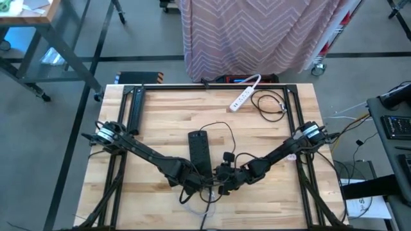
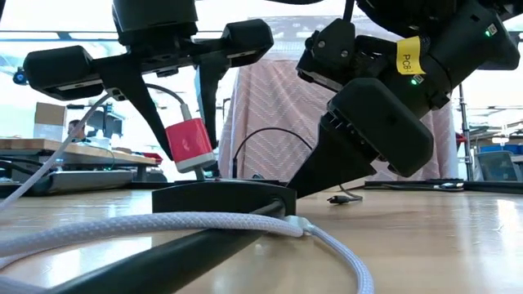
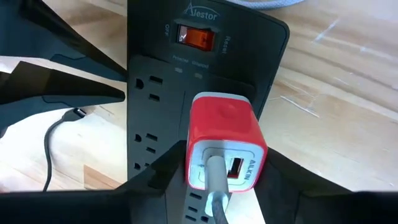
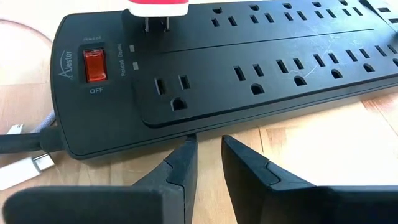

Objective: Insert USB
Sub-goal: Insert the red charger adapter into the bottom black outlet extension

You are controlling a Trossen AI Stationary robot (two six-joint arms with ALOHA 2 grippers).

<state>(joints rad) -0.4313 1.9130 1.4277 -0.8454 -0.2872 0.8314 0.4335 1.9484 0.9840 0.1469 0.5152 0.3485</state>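
Two power strips, two arms, one charger on one butcher-block wooden table (image 1: 160, 115).

Counted across the views: one long black multi-outlet power strip (image 1: 200, 151) with a single orange rocker switch (image 3: 198, 37); one short white power strip (image 1: 243, 97) at the far edge; one red-and-white cube USB wall charger (image 3: 225, 146) with two metal prongs (image 4: 155, 25); one white braided cable (image 2: 163, 224); two dark six-joint arms, namely one left arm (image 1: 148, 154) and one right arm (image 1: 276, 154).
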